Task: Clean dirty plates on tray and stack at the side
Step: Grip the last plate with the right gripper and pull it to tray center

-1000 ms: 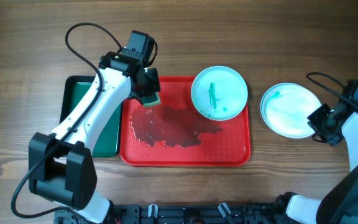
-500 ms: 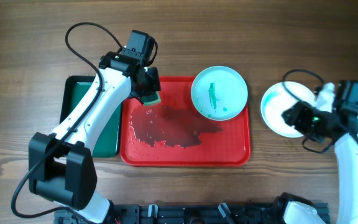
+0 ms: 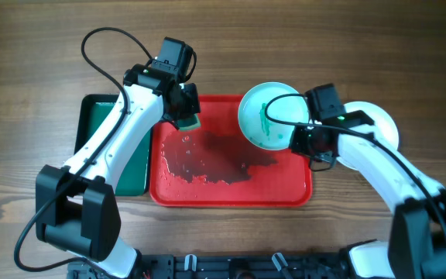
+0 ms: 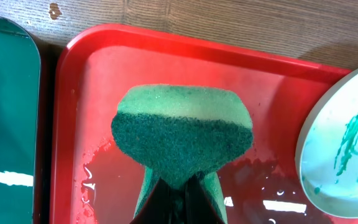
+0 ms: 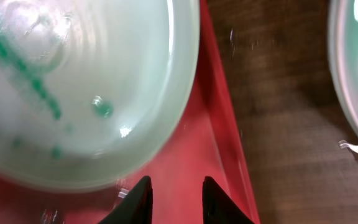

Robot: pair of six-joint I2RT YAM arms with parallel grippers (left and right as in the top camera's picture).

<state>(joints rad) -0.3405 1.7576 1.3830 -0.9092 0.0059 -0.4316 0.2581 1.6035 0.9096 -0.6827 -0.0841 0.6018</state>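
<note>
On the red tray (image 3: pixel 231 194): one smeared plate (image 3: pixel 269 116) is seated in the far right corner, with a green streak across its middle; a film of water (image 3: pixel 207 159) is spread over the floor to its left.
Beside the red tray: a side plate (image 3: pixel 385 128) is laid on the table at the right, partly hidden by the arm; whether another lies under it cannot be told.
Left claw (image 4: pixel 178 202): pinched on a green sponge (image 4: pixel 182 130), which is squeezed at its waist and held over the far left corner, apart from the smeared plate.
Right claw (image 5: pixel 176 199): partly open, with nothing between the fingers; placed just at the near right edge of the smeared plate, above the tray's rim.
Step in hand: judged to be the taking hold of the last dirty plate so that it can be scrubbed.
Next move: the plate's edge would need to be brought between the fingers and gripped firmly, since the wet rim may slip; only then should the sponge be carried across to the streak.
</note>
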